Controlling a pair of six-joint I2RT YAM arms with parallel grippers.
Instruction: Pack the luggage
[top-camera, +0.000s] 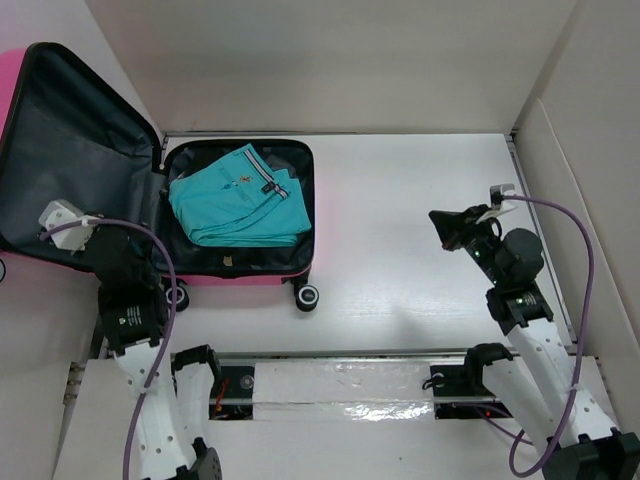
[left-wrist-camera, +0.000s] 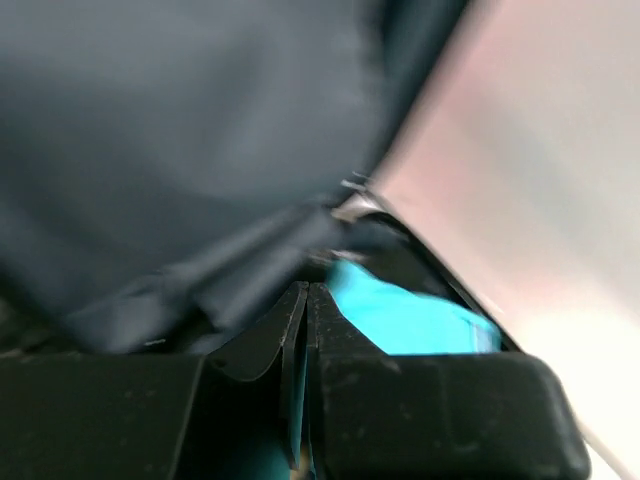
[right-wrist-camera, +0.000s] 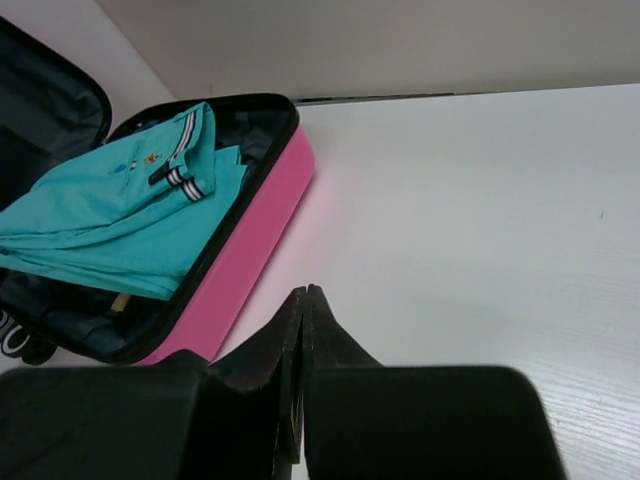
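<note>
Here's the luggage (top-camera: 245, 279), lying open at the left end of the table (top-camera: 420, 280), base flat and lid (top-camera: 80, 150) thrown back against the left wall, dark lining showing. In the base there's one folded teal shirt (top-camera: 235, 200), striped collar up, filling most of the compartment and sitting below the rim; the lid half looks empty as far as the top view shows. So the packing looks about done, and I'd call the step in hand closing up. The left gripper (left-wrist-camera: 305, 290) is in by the lid's lining, fingers pressed together with nothing between them; its view is blurred, so I cannot tell whether it touches the fabric. The right gripper (right-wrist-camera: 303, 292) hangs well off to the right over bare table, fingers together too, holding nothing. To do this well, the left should get behind the lid's free edge and swing it over on the hinge in one smooth arc, not shove at the soft lining. The right could come across and steady the pink wall, since those wheels (top-camera: 306, 296) may let the case slide. Watch that collar doesn't get caught in the seam
</note>
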